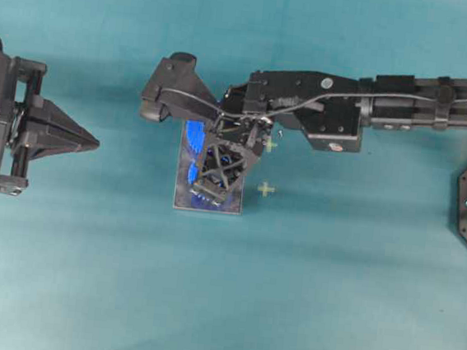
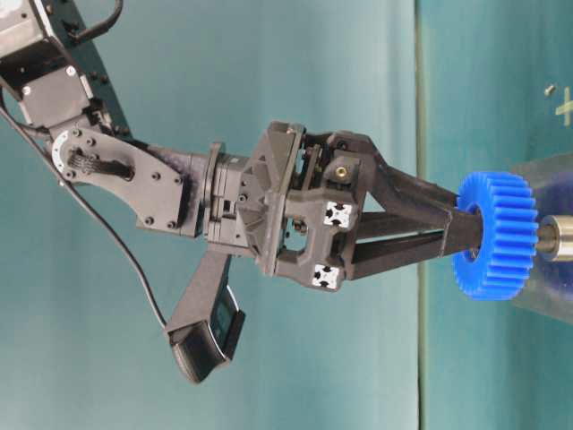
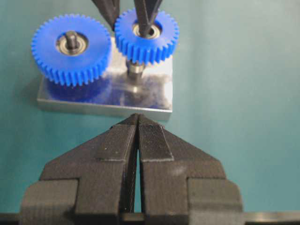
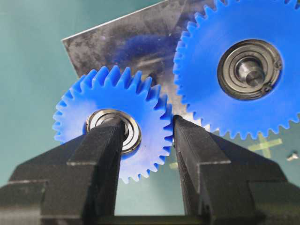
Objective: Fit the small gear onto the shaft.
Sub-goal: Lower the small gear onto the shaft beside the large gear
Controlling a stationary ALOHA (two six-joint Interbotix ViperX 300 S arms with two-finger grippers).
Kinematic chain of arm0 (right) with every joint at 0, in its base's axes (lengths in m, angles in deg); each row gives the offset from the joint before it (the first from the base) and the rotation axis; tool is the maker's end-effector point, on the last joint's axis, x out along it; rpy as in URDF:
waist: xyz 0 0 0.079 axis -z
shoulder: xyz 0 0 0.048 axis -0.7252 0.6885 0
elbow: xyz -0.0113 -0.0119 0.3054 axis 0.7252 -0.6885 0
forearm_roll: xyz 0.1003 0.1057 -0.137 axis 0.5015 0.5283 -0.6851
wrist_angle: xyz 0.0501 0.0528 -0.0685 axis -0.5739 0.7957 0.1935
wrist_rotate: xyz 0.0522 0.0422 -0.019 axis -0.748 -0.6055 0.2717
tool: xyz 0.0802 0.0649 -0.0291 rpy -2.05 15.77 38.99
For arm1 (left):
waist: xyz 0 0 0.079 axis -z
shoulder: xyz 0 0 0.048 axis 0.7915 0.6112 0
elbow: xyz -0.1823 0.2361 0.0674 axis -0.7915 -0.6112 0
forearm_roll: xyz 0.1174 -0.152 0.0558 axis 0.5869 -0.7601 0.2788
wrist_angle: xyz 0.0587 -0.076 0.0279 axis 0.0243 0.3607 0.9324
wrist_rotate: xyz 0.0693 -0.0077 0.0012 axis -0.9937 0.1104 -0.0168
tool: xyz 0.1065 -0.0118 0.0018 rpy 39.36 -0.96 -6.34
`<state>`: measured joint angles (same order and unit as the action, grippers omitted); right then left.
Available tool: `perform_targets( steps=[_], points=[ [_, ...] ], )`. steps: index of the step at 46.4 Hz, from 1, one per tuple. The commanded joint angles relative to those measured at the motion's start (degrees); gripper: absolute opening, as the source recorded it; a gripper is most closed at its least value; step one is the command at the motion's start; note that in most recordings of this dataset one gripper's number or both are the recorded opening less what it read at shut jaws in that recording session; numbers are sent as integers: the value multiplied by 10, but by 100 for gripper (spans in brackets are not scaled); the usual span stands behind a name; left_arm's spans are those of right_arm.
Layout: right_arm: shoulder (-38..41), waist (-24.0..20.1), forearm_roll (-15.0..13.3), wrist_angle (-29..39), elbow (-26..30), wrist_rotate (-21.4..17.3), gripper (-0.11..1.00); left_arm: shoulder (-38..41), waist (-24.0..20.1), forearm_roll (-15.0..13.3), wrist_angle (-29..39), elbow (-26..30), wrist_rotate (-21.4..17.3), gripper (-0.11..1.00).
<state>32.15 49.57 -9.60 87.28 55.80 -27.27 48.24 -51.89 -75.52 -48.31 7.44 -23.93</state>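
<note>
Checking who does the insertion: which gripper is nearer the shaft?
Right. The right gripper holds the small gear directly above the shaft. The left gripper is shut, off the plate's edge.

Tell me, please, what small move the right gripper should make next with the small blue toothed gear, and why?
Probably ease the small bright-blue toothed plastic gear straight down. The right gripper grips it, one finger in the hub, one on the rim. It hangs just above the short silver metal shaft on the grey metal plate, seemingly roughly aligned, not seated.
</note>
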Motion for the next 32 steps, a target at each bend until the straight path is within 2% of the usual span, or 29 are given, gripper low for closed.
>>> perform_targets(
  steps=[1,32],
  points=[
    [-3,1,-6,-1,5,4,36,-2,0,2,-5,6,-1,0],
    [1,4,1,-6,11,5,36,-2,-1,2,-5,4,-1,0]
  ],
)
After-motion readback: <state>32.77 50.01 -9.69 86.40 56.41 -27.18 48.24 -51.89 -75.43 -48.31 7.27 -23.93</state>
